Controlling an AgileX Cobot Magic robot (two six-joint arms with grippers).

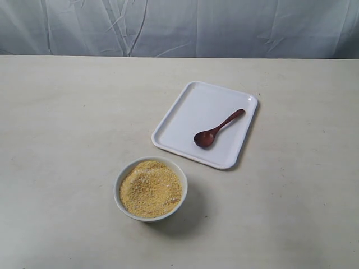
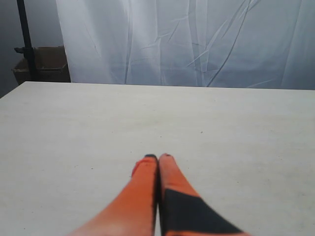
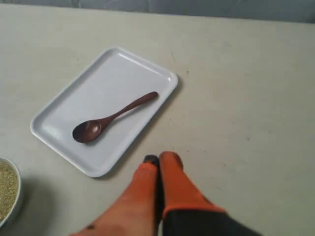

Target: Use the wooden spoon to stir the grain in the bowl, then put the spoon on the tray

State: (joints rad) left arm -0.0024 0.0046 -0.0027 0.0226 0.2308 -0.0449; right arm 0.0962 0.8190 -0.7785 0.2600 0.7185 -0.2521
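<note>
The dark reddish-brown wooden spoon [image 1: 217,129] lies loose on the flat white tray [image 1: 185,120], scoop toward the bowl. In front of the tray stands the small white bowl [image 1: 120,180], filled with golden-yellow grain [image 1: 150,188]. Neither arm shows in the exterior view. The right wrist view shows the spoon [image 3: 112,118] on the tray [image 3: 98,83], with my right gripper [image 3: 158,159] shut and empty above bare table beside the tray's corner. A sliver of the bowl [image 3: 15,196] and grain [image 3: 6,189] shows at that view's edge. My left gripper [image 2: 158,157] is shut over bare table.
A pale tabletop [image 1: 67,112] spreads around the tray and bowl. A wrinkled white cloth backdrop [image 1: 179,28] hangs behind the table's far edge. In the left wrist view a dark stand pole [image 2: 25,44] and a brown box [image 2: 44,64] sit beyond the table's corner.
</note>
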